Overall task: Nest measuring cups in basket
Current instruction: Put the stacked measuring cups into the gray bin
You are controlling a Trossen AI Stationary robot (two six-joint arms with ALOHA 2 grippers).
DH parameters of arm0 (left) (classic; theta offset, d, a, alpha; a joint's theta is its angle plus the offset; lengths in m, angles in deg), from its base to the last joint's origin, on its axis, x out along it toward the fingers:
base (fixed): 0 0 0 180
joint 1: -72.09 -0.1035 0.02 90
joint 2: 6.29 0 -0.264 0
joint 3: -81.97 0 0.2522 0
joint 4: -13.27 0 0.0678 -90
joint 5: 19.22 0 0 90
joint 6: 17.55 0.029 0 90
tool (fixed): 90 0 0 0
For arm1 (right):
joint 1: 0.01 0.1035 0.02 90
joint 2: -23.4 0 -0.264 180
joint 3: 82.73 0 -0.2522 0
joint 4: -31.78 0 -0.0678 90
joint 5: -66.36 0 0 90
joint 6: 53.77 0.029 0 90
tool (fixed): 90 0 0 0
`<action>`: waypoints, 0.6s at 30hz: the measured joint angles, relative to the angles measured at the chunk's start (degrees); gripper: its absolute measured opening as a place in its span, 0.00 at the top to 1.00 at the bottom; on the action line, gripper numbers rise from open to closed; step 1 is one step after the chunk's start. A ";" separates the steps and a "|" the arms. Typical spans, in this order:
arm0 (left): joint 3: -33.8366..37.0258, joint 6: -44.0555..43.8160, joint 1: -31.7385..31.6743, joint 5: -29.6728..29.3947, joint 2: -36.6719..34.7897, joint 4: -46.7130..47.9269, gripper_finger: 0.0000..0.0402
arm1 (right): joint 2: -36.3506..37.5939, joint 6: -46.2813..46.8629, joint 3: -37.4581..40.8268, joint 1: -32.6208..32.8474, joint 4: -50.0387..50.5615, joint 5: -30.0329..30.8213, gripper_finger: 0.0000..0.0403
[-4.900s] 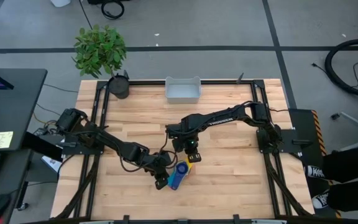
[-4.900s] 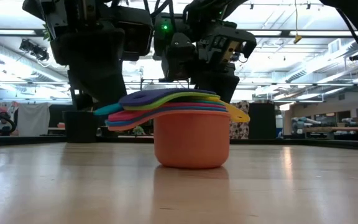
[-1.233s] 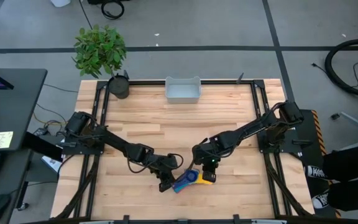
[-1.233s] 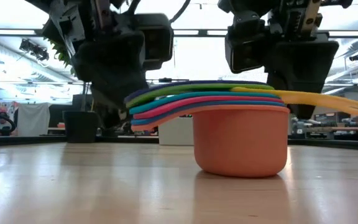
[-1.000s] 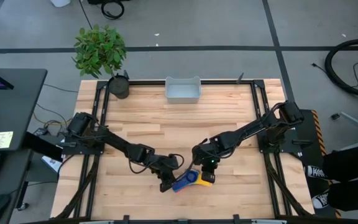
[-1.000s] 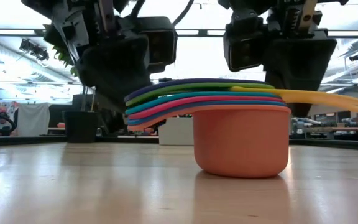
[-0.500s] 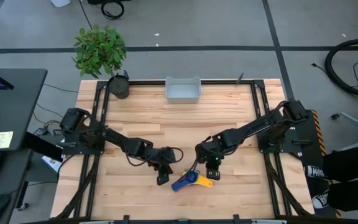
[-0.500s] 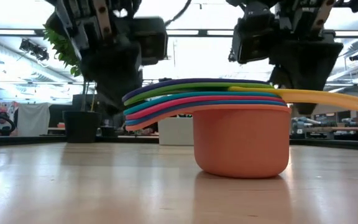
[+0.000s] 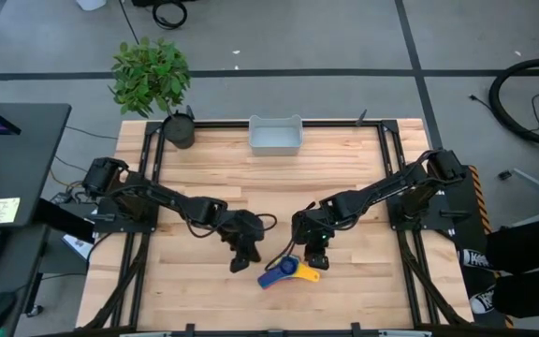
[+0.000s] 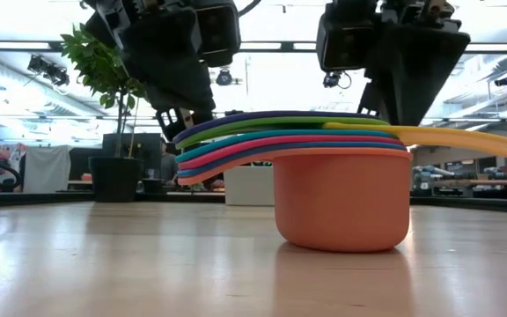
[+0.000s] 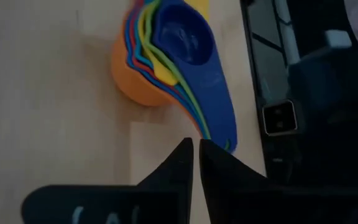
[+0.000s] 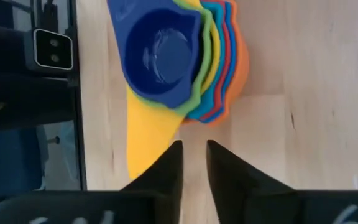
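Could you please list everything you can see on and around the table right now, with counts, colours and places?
Nested plastic measuring cups: one stack, blue innermost, orange outermost, table's near middle.
Pale grey rectangular plastic basket: one, table's far edge, apart from the cups.
Green potted plant in dark round pot: one, far left corner.
Wooden table: one, light.
Left gripper: dark, just left of the cups, holding nothing.
Right gripper: dark, just right of the cups, holding nothing.
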 joint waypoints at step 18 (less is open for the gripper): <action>0.00 -2.51 -1.27 13.10 0.00 0.12 0.93 | 0.00 -1.77 0.00 -0.09 -2.25 -5.57 0.49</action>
